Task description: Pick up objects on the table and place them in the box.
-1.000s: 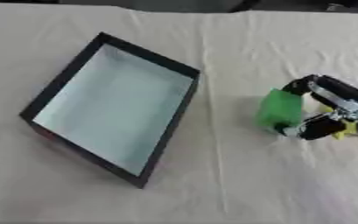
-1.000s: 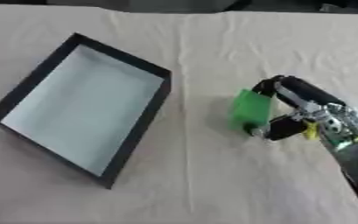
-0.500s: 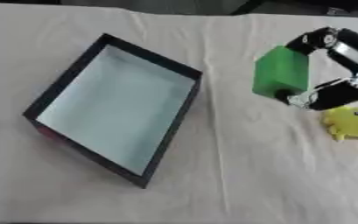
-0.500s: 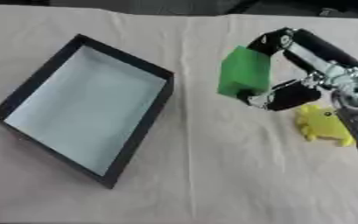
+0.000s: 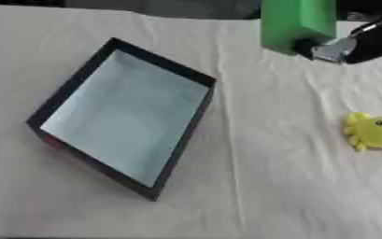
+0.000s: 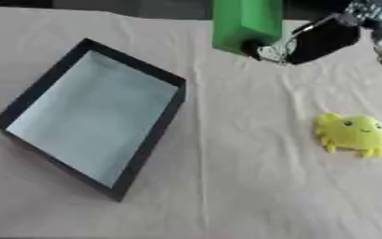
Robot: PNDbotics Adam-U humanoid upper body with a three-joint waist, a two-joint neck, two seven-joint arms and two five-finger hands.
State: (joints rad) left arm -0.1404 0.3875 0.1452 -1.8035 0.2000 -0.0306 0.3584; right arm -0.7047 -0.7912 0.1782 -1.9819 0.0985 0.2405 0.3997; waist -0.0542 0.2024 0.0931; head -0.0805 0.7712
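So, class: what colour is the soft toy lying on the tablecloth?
Yellow. The soft toy shows best in the right eye view, where it is fully in frame.

Green block (image 6: 244, 23) held aloft, yellow toy (image 6: 353, 133) lying right of open black box (image 6: 157, 123)

Green block (image 6: 246, 23) in right hand (image 6: 316, 39)

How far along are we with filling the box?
Nothing is in the box yet; only its pale bottom shows. In hand: the right hand holds the green block up near the view's top edge, right of the box rather than over it. Left: dropping that block in, then the yellow toy lying on the cloth.
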